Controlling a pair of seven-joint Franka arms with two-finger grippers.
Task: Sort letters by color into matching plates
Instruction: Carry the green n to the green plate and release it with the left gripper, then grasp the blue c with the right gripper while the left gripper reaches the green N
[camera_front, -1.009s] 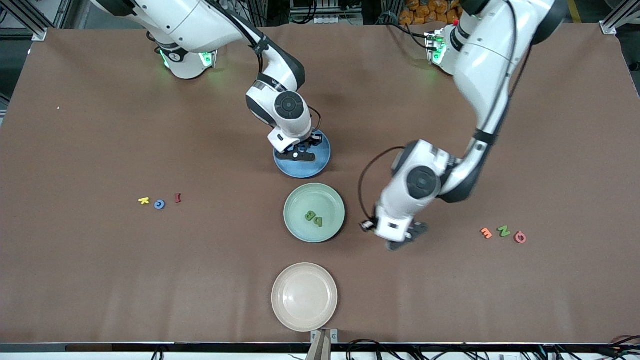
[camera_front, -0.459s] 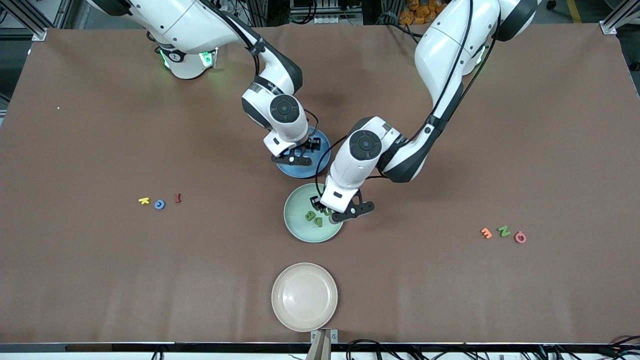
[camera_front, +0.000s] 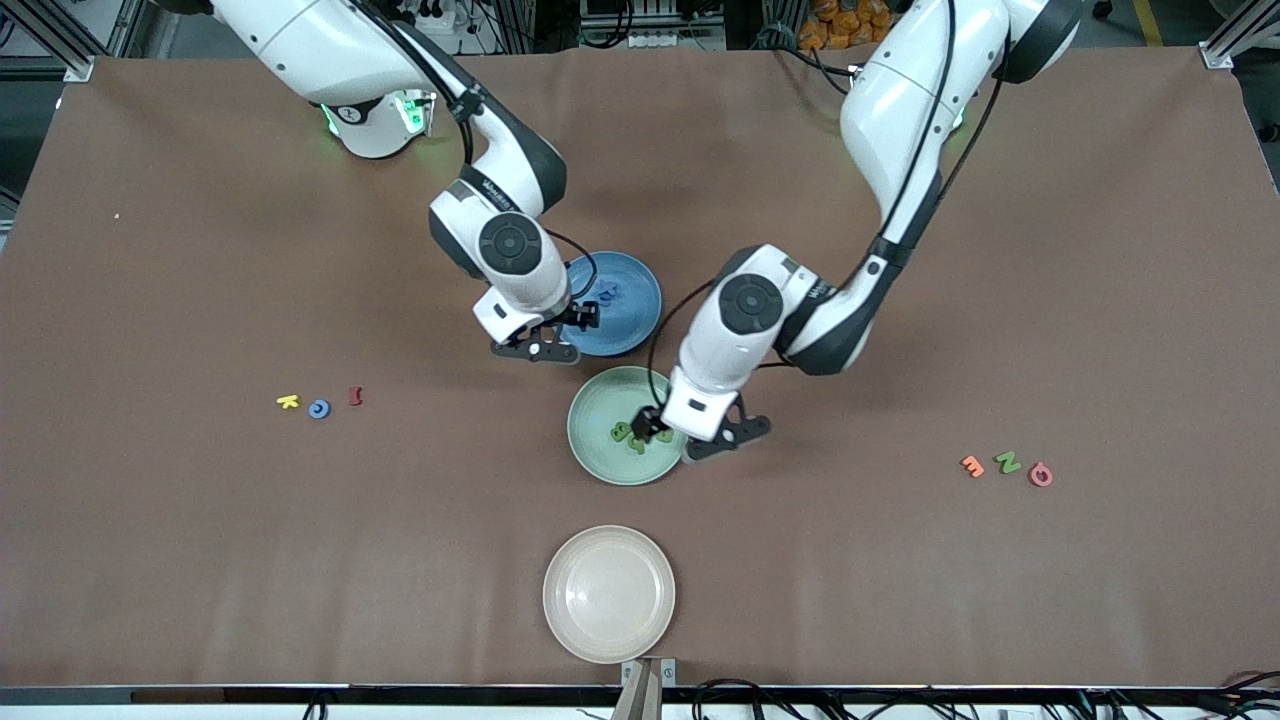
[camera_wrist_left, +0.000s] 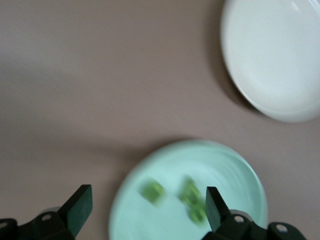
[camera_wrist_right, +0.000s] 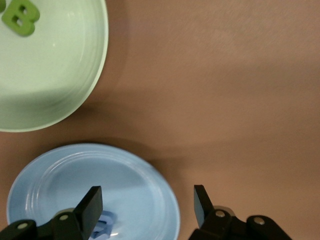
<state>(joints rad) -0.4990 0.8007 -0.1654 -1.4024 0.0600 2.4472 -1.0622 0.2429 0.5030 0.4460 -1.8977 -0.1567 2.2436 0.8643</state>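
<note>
Front view: a brown matte tabletop (camera_front: 200, 560) is seen, carrying three round shallow matte plates in a line at its middle. The blue plate (camera_front: 628, 318) lies farthest from the camera, the pale green plate (camera_front: 600, 425) at six o'clock of it, the cream-beige plate (camera_front: 608, 593) nearest. A blue letter (camera_front: 608, 292) rests in the blue plate; green letters (camera_front: 630, 434) are clustered in the green plate. The right gripper (camera_front: 550, 338) is held over the blue plate's rim at about seven o'clock, jaws spread and empty. The left gripper (camera_front: 700, 437) is held over the green plate's rim at about four o'clock, jaws wide apart, nothing gripped, the green letters just beside it. Toward the right arm's end lie a yellow K (camera_front: 288, 401), a blue C (camera_front: 319, 408) and a dark red piece (camera_front: 355, 396); toward the left arm's end, an orange E (camera_front: 972, 466), a green N (camera_front: 1007, 462) and a pink Q (camera_front: 1041, 474).

Left wrist view: the spread fingers (camera_wrist_left: 216, 205) frame the green plate, with blurred green pieces between them.

Right wrist view: the open fingers (camera_wrist_right: 92, 205) are seen above the blue plate; a green B (camera_wrist_right: 20, 17) lies in the green plate.
</note>
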